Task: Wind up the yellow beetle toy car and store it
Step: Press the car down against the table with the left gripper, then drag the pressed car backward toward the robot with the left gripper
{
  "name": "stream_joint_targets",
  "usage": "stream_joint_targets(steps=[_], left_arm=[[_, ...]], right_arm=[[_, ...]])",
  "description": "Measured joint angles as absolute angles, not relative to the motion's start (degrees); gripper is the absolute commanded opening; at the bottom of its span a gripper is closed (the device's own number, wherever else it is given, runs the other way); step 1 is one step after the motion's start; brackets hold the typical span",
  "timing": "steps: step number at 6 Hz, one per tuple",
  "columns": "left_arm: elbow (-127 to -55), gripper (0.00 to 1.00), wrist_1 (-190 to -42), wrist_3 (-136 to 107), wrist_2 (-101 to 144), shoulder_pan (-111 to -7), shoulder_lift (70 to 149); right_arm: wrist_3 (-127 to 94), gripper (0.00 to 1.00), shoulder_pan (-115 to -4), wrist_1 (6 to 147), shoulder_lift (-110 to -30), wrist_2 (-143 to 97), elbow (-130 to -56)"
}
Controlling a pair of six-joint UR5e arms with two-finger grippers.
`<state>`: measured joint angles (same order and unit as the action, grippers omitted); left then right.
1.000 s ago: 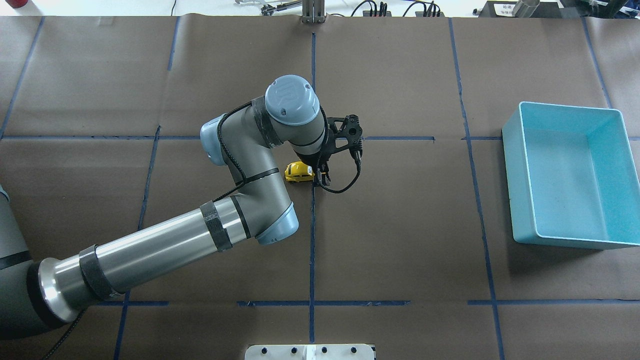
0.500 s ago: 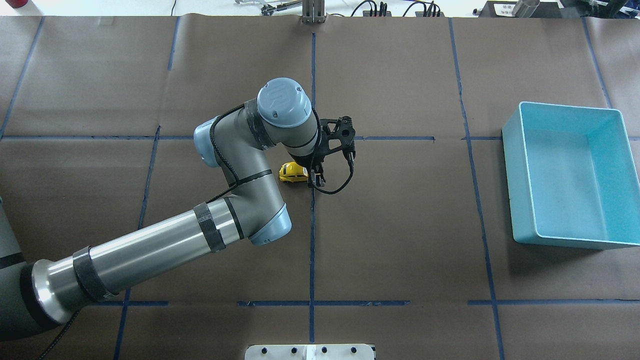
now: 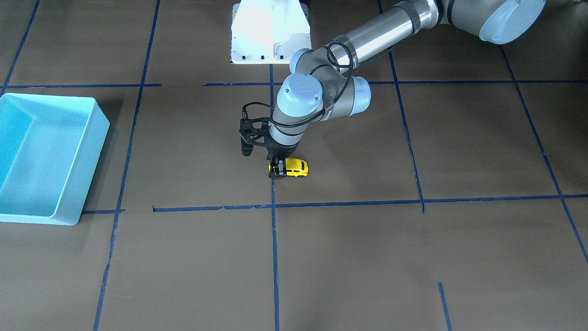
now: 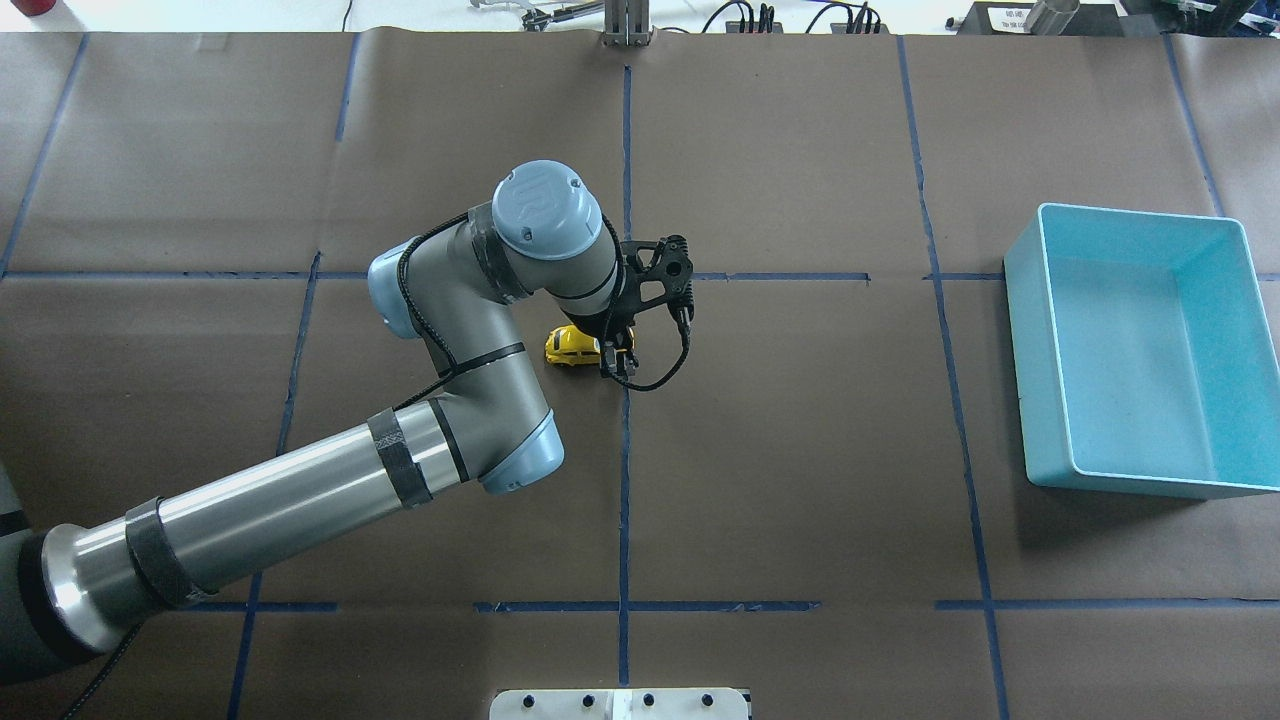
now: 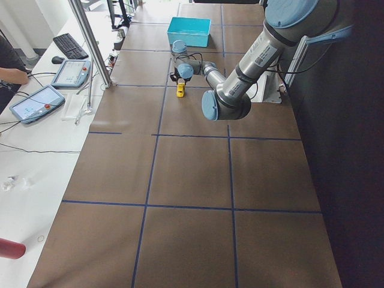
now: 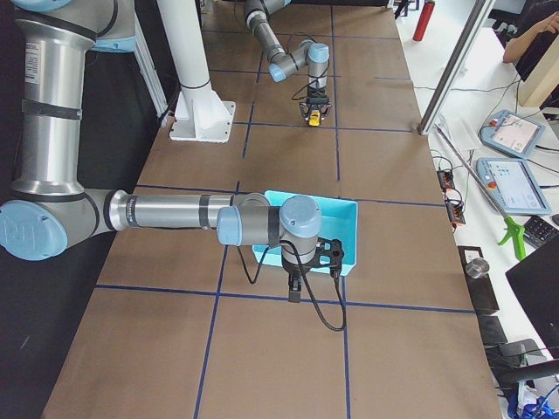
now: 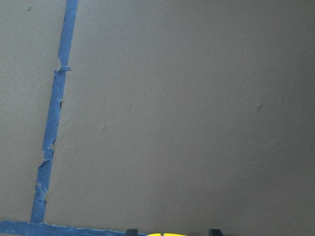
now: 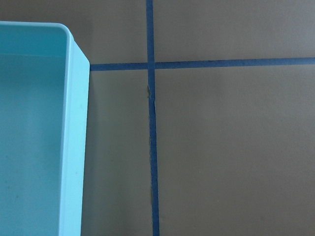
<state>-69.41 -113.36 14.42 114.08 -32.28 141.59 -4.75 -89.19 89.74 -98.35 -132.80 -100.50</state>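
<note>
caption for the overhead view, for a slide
Left gripper holds small yellow beetle toy car on brown-papered table, turquoise plastic bin standing apart.

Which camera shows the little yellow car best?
The front-facing view: the yellow car shows most of its side. Overhead, the arm partly hides it; side views make it tiny; left wrist view catches a sliver.

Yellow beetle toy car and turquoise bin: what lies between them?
Overhead view: the left gripper grips the yellow beetle toy car at its bin-side end; beyond it, only brown paper with blue tape lines reaches the turquoise bin.
</note>
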Motion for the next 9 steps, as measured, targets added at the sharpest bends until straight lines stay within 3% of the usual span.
stream_joint_targets(steps=[9], left_arm=[[-72.9,0.00,-115.7,14.9,115.7,-33.5,135.7]], right_arm=[[-4.7,1.00,-89.2,89.7,-98.3,-132.8,-100.5]])
